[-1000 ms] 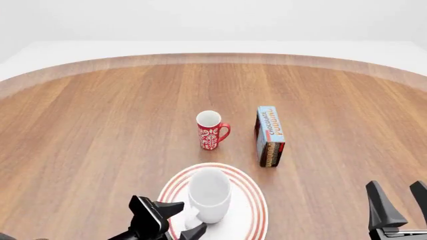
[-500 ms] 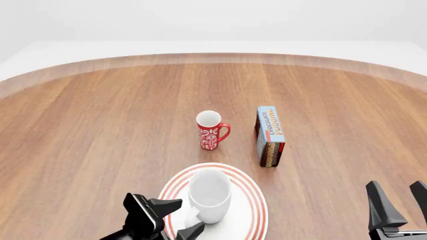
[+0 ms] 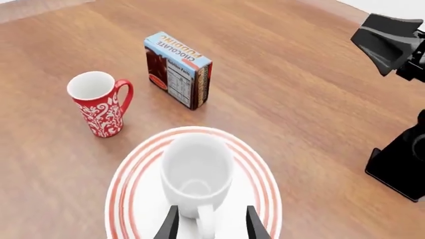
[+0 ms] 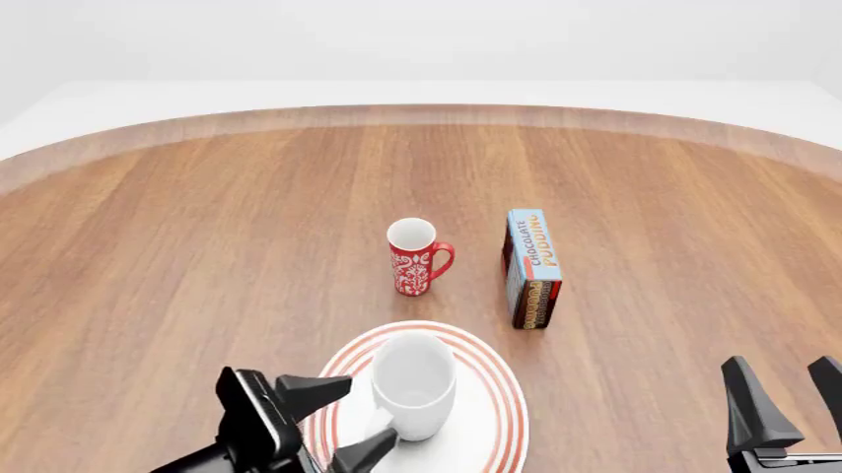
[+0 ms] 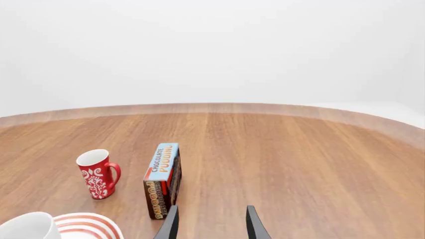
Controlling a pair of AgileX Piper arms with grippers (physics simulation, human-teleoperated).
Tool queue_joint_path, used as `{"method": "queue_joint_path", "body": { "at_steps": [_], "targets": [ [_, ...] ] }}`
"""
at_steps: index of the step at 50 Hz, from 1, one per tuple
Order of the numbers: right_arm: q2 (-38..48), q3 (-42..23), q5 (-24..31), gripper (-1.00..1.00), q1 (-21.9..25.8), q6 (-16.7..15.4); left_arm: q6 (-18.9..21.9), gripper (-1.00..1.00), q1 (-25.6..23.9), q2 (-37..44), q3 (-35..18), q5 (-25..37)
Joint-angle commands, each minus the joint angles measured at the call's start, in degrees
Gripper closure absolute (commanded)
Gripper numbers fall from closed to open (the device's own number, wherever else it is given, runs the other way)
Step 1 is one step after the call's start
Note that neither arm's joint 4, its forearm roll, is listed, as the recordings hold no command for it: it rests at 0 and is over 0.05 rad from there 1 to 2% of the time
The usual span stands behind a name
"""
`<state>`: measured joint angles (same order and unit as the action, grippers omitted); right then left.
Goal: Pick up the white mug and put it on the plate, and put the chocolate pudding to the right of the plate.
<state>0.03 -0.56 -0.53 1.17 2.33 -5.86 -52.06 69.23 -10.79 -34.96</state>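
Observation:
The white mug point(image 4: 413, 382) stands upright on the red-ringed plate point(image 4: 508, 396) near the table's front edge. My left gripper point(image 4: 338, 421) is open just left of the mug and holds nothing. In the left wrist view its fingers point(image 3: 168, 225) stand either side of the mug's handle point(image 3: 205, 223), with the mug point(image 3: 197, 169) on the plate point(image 3: 130, 172). The chocolate pudding point(image 4: 531, 266) stands on edge behind and right of the plate. My right gripper point(image 4: 794, 402) is open and empty at the front right. In the right wrist view point(image 5: 211, 224) it is some way short of the pudding point(image 5: 162, 181).
A slim red mug with white pattern point(image 4: 416, 258) stands upright behind the plate, left of the pudding. It also shows in the left wrist view point(image 3: 99, 102) and the right wrist view point(image 5: 97, 174). The table's curved far edge point(image 4: 421, 113) lies well beyond.
My left gripper has drawn back to the left and up, away from the mug. The mug stays on the plate. The right arm has not moved.

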Motion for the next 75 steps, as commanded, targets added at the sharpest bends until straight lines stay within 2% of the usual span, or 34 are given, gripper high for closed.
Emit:
{"method": "queue_joint_path", "body": {
  "at_steps": [1, 4, 5, 12, 19, 32, 33, 36, 37, 42, 46, 48, 50, 52, 58, 70, 75],
  "targets": [
    [0.0, 0.0, 0.0, -1.00, 0.0, 0.0, 2.3, -1.00, 0.2, -8.7, -1.4, 7.9],
    [0.0, 0.0, 0.0, -1.00, 0.0, 0.0, 2.5, -1.00, 0.3, -9.0, -1.4, 8.1],
    [0.0, 0.0, 0.0, -1.00, 0.0, -0.1, 3.4, -1.00, 0.8, -11.6, -1.9, 10.5],
    [0.0, 0.0, 0.0, -1.00, 0.0, -0.1, 4.9, -1.00, 2.0, -16.6, -2.7, 14.6],
    [0.0, 0.0, 0.0, -1.00, 0.0, -0.2, 9.2, -1.00, 6.5, -26.1, -4.9, 23.0],
    [0.0, 0.0, 0.0, -1.00, 0.0, -0.2, 12.8, -1.00, 11.4, -33.6, -7.5, 30.0],
    [0.0, 0.1, -0.1, -1.00, 0.0, -0.2, 13.1, -1.00, 14.2, -37.6, -8.0, 32.1],
    [0.0, 0.1, -0.1, -1.00, 0.0, -0.2, 13.1, -1.00, 14.2, -37.6, -8.0, 32.1],
    [0.0, 0.0, 0.0, -1.00, -0.1, -0.2, 13.1, -1.00, 18.4, -43.8, -8.0, 35.0],
    [0.0, 0.1, -0.1, -1.00, 0.0, -0.2, 13.6, -1.00, 21.1, -47.9, -8.6, 38.4],
    [0.0, 0.0, -0.1, -1.00, -0.1, -0.2, 13.6, -1.00, 22.9, -50.1, -8.9, 39.8],
    [0.0, 0.0, -0.1, -1.00, -0.1, -0.2, 13.5, -1.00, 25.6, -54.0, -9.3, 42.3],
    [0.0, 0.0, -0.1, -1.00, -0.1, -0.2, 13.5, -1.00, 25.6, -54.1, -9.3, 42.3],
    [0.0, 0.1, -0.1, -1.00, -0.2, -0.2, 13.2, -1.00, 28.5, -57.6, -9.5, 44.5],
    [0.0, 0.1, -0.1, -1.00, -0.1, -0.4, 12.3, -1.00, 32.3, -60.9, -8.7, 45.7],
    [0.0, 0.1, -0.2, -1.00, -0.2, -0.5, 7.3, -1.00, 40.6, -68.6, -2.9, 46.1],
    [0.0, 0.1, -0.2, -1.00, -0.2, -0.5, 5.4, -1.00, 41.7, -69.1, 0.7, 43.7]
  ]
}}
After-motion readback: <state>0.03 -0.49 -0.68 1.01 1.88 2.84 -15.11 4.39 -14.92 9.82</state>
